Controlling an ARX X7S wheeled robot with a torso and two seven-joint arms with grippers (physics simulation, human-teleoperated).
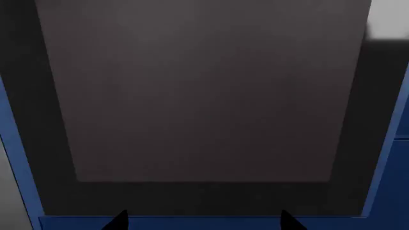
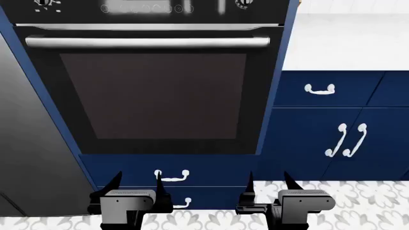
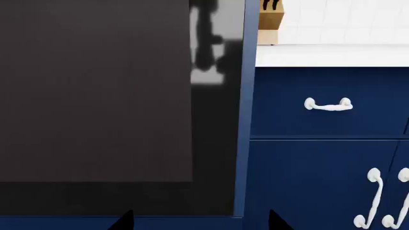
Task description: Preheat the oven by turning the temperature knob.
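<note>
The black oven (image 2: 153,96) fills the head view, with a dark glass door and a long silver bar handle (image 2: 147,42). Its control panel runs along the top edge with a display, round buttons, and two black knobs, one at the left (image 2: 45,4) and one at the right (image 2: 243,4). Both are cut off, so I cannot tell which is the temperature knob. My left gripper (image 2: 137,184) and right gripper (image 2: 267,184) are open and empty, low in front of the drawers under the oven, far below the panel. The left wrist view shows the door glass (image 1: 204,96) beyond my open left gripper (image 1: 203,221). The right wrist view shows the door's right part (image 3: 96,96) beyond my open right gripper (image 3: 200,221).
A plain grey appliance (image 2: 26,143) stands left of the oven. Blue cabinets and drawers with white handles (image 2: 319,89) stand to the right under a white counter (image 3: 332,55) with a knife block (image 3: 269,19). Blue drawers (image 2: 171,176) lie below the oven. The floor is patterned tile (image 2: 370,201).
</note>
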